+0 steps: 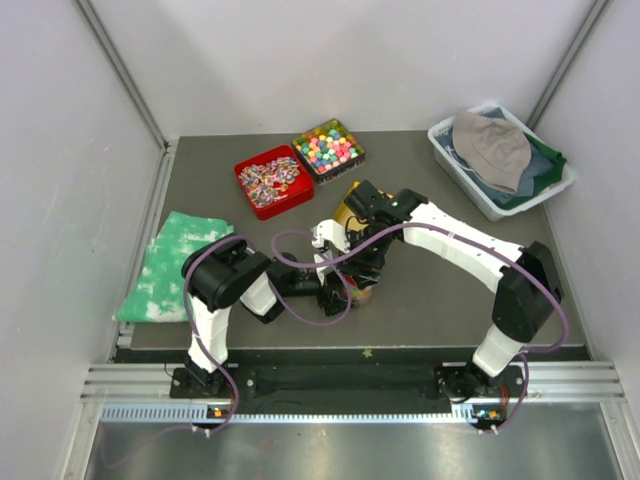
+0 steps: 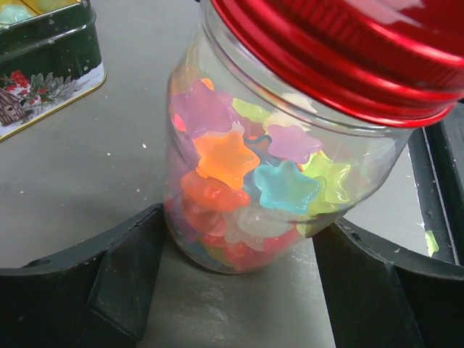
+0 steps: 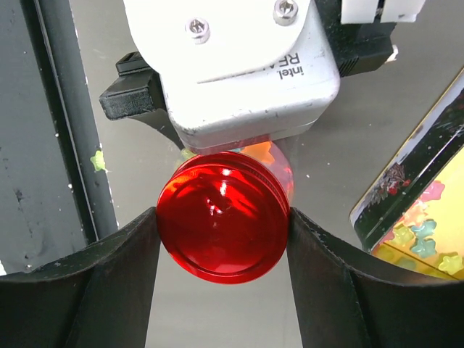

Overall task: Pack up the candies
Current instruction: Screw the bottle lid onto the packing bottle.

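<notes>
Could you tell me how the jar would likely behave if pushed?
The jar looks smooth and glossy, so probably slippery. Full of candies, it is likely heavy for its size. Being round, it could roll if tipped.

Left arm (image 1: pixel 225 280): rises from its base, folds at the elbow and reaches right, low over the table, wrist roughly level. Left gripper (image 2: pixel 241 226): jaws wide, fingers (image 2: pixel 123 283) flanking the lower body of a jar (image 2: pixel 239 167), at or near contact; a firm grip cannot be confirmed. Right arm (image 1: pixel 470 250): elbow raised at the right, forearm reaching left, wrist turned downward. Right gripper (image 3: pixel 221 217): partly open, both fingers pressed against the sides of the red lid (image 3: pixel 217 239).
</notes>
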You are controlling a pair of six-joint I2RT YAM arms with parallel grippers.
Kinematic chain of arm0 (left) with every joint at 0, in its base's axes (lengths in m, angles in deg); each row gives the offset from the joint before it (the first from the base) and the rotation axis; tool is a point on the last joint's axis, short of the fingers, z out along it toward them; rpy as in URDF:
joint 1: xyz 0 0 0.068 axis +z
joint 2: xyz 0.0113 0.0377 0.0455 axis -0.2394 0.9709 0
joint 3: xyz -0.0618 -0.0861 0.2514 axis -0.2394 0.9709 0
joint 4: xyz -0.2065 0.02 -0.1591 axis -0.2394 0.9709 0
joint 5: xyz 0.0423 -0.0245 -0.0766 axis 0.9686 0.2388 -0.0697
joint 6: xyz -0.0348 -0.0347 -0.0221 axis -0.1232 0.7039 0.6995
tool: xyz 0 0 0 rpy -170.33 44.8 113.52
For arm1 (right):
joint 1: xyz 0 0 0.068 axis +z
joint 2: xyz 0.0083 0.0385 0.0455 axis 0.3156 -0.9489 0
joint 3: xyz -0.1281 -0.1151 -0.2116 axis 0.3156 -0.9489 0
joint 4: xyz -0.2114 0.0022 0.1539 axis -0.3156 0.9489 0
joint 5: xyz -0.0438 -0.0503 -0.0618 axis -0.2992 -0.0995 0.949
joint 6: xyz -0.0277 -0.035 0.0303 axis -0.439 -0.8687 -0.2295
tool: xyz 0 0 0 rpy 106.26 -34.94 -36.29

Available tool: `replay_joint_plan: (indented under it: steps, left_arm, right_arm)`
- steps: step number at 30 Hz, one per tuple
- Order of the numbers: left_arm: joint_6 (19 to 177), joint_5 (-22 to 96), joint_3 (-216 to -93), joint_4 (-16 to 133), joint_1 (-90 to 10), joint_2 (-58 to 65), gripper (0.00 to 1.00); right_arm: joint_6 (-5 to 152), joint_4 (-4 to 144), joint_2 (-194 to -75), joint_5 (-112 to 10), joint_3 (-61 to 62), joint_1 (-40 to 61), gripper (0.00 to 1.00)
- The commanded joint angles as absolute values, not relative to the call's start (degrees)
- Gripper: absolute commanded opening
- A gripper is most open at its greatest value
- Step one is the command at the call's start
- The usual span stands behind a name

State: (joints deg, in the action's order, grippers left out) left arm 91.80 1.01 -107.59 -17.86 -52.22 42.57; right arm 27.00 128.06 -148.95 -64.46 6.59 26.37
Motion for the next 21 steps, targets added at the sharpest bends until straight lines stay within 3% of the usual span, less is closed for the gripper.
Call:
replay_joint_plan:
  steps: [1, 7, 14, 21]
  left_arm:
    - [91.98, -1.55, -107.32, -36.64, -52.87, 43.28, 0.82]
    - [91.45, -1.29, -107.05, -36.64, -53.05, 43.19, 0.82]
    - [90.75, -1.11, -106.70, -36.73, -53.14, 42.84, 0.82]
    - [90.22, -0.32, -106.52, -36.64, -53.14, 42.75, 0.82]
  right_arm:
    - [27.59, 125.82, -148.55, -66.31, 4.70, 25.47, 0.54]
    - [28.65, 123.27, -148.29, -68.51, 2.33, 23.88, 0.57]
    - [32.07, 119.58, -147.49, -68.95, -0.04, 23.35, 0.70]
    - [38.58, 114.39, -145.04, -66.23, -3.20, 23.00, 0.67]
